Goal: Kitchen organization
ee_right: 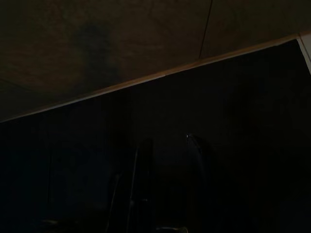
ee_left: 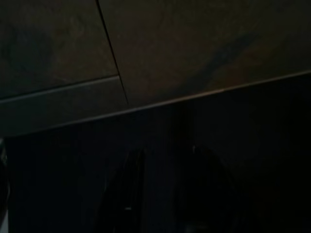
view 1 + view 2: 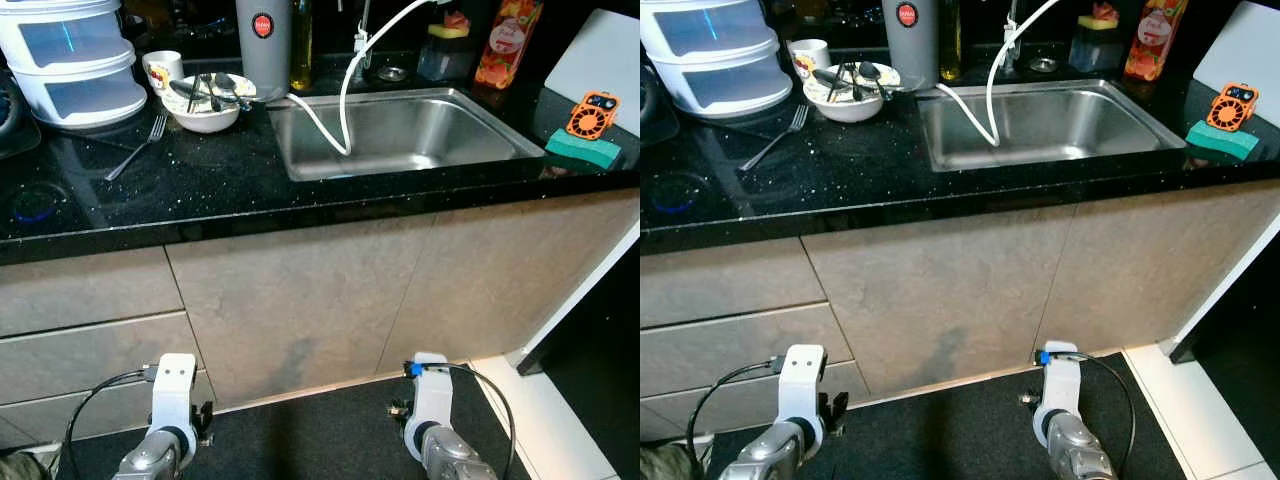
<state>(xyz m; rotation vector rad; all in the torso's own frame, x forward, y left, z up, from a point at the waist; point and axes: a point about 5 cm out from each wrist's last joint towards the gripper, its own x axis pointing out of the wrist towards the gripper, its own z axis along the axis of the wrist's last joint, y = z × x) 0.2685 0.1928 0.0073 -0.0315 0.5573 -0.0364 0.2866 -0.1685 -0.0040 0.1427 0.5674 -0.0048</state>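
Note:
A black stone counter (image 3: 230,190) carries a white bowl (image 3: 203,115) holding a spoon and other cutlery. A loose fork (image 3: 138,147) lies to the bowl's left, and a small mug (image 3: 163,68) stands behind it. The steel sink (image 3: 400,130) has a white hose (image 3: 345,90) hanging into it. Both silver arms hang low before the cabinet, the left arm (image 3: 172,400) and the right arm (image 3: 430,400). In the dark wrist views, my left gripper (image 2: 167,149) and right gripper (image 1: 168,139) point at the dark floor, fingers apart and holding nothing.
White stacked plastic drawers (image 3: 75,60) stand at the back left, beside a grey tumbler (image 3: 263,45) and an oil bottle (image 3: 301,50). A red juice bottle (image 3: 508,42), a green sponge (image 3: 583,150) bearing an orange gadget (image 3: 593,113), and a white board (image 3: 600,55) sit right. Beige cabinet fronts (image 3: 300,300) face me.

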